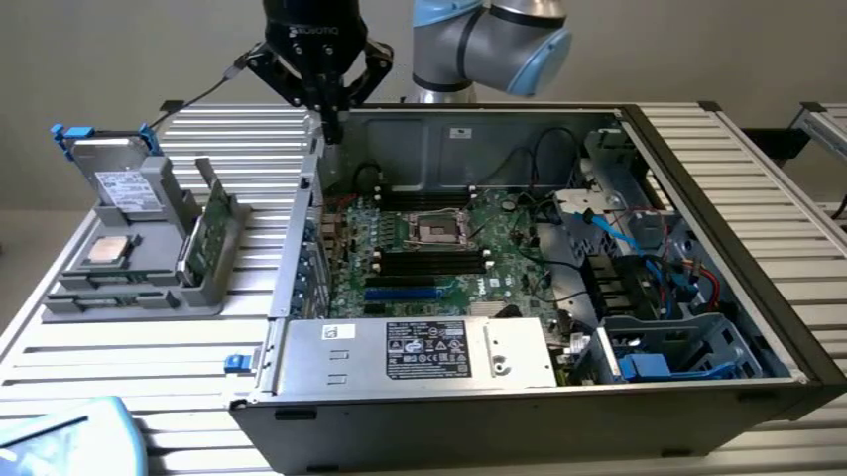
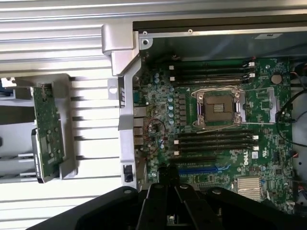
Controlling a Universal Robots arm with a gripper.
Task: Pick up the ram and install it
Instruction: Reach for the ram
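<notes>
Surface: we see a silver slatted metal table (image 1: 133, 347) in front of a plain grey wall.
Case: an open black tower computer case (image 1: 721, 169) lies on its side on the table, with a green motherboard (image 1: 497, 233) on its floor. The case's rear corner on the exterior view's left sits just below the gripper.
Gripper: the black two-finger gripper (image 1: 331, 117) (image 2: 170, 173) hangs above that corner on a grey-and-blue robot arm (image 1: 490, 35). We see its fingers drawn together to a narrow tip.
Ram: the long, thin dark-green ram stick (image 1: 220, 230) (image 2: 48, 129) stands on edge in a grey plastic tray (image 1: 133, 297). It is well apart from the gripper, lower and toward the exterior view's left of it.
Slots: long black memory slots (image 1: 423, 263) lie on the motherboard, below the gripper and toward the exterior view's right.
Power supply: a silver metal box with a black label (image 1: 423, 349) sits at the end of the case farthest from the gripper.
</notes>
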